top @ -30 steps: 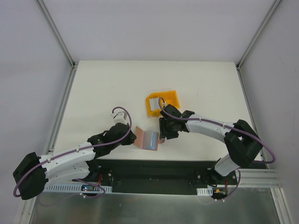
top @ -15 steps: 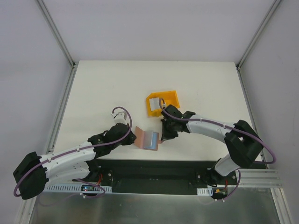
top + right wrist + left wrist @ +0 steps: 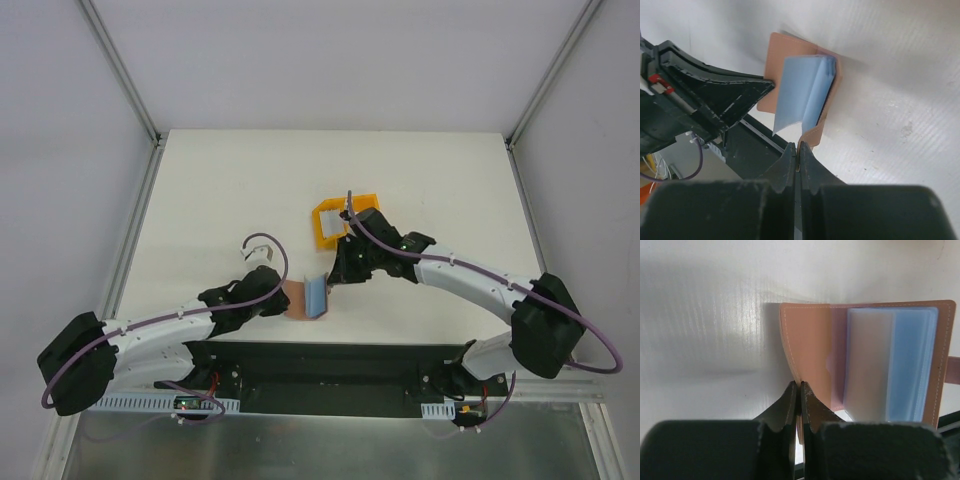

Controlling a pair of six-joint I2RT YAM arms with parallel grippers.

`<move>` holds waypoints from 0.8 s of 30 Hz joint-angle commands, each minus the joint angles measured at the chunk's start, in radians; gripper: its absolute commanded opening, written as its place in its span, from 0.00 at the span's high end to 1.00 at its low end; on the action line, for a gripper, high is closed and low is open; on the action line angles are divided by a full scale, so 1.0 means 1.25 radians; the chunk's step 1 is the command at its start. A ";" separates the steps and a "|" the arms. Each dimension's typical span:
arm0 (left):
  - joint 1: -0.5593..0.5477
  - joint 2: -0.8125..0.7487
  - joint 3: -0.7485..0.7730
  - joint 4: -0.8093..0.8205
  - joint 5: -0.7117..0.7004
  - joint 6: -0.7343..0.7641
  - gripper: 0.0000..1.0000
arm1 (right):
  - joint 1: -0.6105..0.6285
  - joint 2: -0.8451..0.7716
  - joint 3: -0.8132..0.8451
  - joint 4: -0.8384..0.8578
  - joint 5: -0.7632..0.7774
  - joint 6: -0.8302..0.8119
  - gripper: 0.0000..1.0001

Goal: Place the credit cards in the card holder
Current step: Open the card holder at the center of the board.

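the white table point(image 3: 220, 200) carries the yellow bin point(image 3: 322, 236) just beyond the right gripper point(image 3: 797, 150), with pale credit cards point(image 3: 330, 216) lying in it, and the card holder point(image 3: 810, 340) sits open right between the two sets of jaws. the left gripper point(image 3: 798, 390) is clenched on the near edge of its left cover, and the right one looks pinched on the brown edge of the opposite cover, so the pale blue sleeves point(image 3: 802, 95) fan up just ahead of both. i'd guess the holder is light and floppy, best kept by its stitched rim, while the cards are thin, stiff and slick, so take one by a raised edge rather than flat off the bin floor.
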 commanded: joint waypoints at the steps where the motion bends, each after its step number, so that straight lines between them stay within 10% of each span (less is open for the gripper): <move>1: 0.002 0.013 -0.012 0.009 0.021 -0.034 1.00 | 0.006 0.023 0.053 0.023 -0.059 -0.011 1.00; 24: 0.006 -0.080 -0.053 0.102 0.063 0.014 0.75 | -0.001 0.051 0.040 -0.003 -0.033 -0.020 1.00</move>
